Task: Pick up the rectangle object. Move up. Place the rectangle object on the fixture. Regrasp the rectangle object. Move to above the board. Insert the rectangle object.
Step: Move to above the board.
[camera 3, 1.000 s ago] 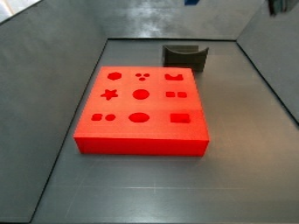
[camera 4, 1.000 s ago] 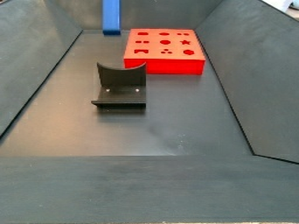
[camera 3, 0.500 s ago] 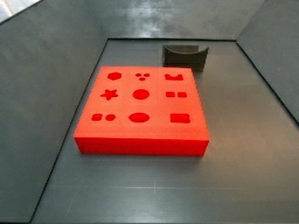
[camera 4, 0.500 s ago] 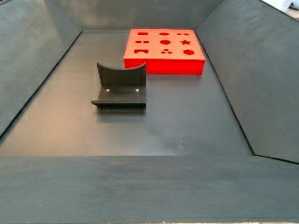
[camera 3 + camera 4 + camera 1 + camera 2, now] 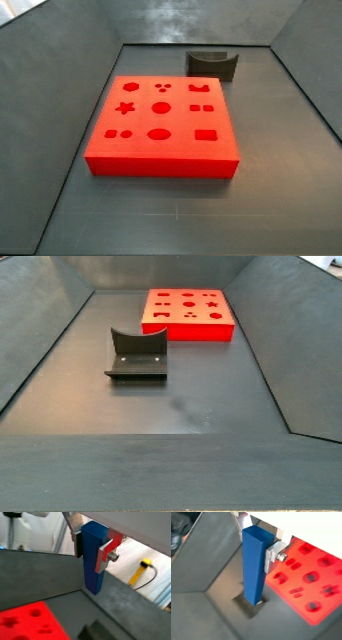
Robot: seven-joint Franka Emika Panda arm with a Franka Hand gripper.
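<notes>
In both wrist views I am seeing the gripper [image 5: 92, 547] closing its silver fingers [image 5: 274, 553] on the upper part of the rectangle object [image 5: 254, 564], the blue bar hanging at a slant, high over the floor. The board [image 5: 308, 574] is lying beneath. In both side views I am finding only the board [image 5: 163, 125] and the fixture [image 5: 138, 354] standing apart; the gripper is sitting out of frame.

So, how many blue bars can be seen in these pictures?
1. The blue bar is clamped at a slant in the gripper, high above the board; only the wrist views show it. Neither side view shows another.
</notes>
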